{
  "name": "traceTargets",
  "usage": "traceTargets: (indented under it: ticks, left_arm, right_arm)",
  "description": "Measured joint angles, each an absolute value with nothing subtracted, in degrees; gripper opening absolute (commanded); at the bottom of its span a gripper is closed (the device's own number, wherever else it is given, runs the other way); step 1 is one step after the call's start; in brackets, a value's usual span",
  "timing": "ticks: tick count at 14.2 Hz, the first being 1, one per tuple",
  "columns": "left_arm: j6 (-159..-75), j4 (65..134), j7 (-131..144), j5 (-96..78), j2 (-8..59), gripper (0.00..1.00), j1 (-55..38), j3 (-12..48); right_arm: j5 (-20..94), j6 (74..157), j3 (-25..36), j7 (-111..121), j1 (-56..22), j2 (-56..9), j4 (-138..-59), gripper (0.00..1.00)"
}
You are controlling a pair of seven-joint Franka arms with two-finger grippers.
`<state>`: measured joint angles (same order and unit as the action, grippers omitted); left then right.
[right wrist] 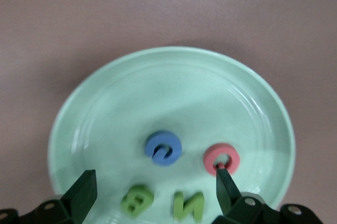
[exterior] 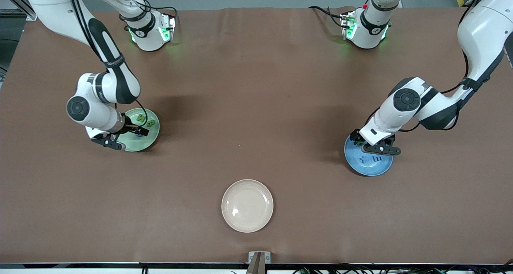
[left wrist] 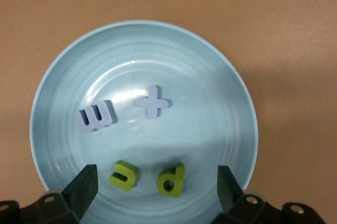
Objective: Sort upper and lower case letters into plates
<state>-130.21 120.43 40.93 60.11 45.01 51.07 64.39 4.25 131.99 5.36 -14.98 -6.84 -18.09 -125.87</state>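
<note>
Chunky toy letters (left wrist: 95, 117) lie in both plates; left gripper (left wrist: 158, 184) over round blue plastic plate (exterior: 356, 166), right gripper (right wrist: 155, 192) over pale green plate (right wrist: 105, 108), both spread wide, empty.

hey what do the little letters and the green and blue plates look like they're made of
The letters, such as the red ring and the blue m, look like matte foam or soft plastic: chunky, flat-faced, with no glare. The pale green plate and the blue plate look like smooth glossy plastic: soft highlights and faint concentric rings show on both. The exact material can't be confirmed.
</note>
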Motion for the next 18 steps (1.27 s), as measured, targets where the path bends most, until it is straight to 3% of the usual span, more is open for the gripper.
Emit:
traceTargets:
  ticks: [3, 7, 13, 18]
  left_arm:
    - [-129.90, 115.82, 32.67, 45.50, 43.21, 1.00, 46.45, 61.83]
    - [-129.13, 111.78, 19.04, 20.65, 32.30, 0.99, 28.66, 45.17]
    - [-121.18, 111.19, 9.52, 3.54, 20.15, 0.99, 12.17, 28.72]
    - [-118.24, 110.90, 6.74, -4.25, 17.30, 0.99, -11.27, 4.03]
  right_arm:
    - [4.00, 112.19, 5.81, -10.94, -6.58, -15.91, -112.87, 1.00]
    - [-0.13, 96.53, 5.98, -2.26, -3.52, -15.33, -98.19, 1.00]
    - [-0.56, 93.16, 6.14, 10.12, 3.50, -15.47, -88.05, 1.00]
    - [-0.89, 92.95, 5.51, 10.11, 3.20, -15.73, -86.84, 1.00]
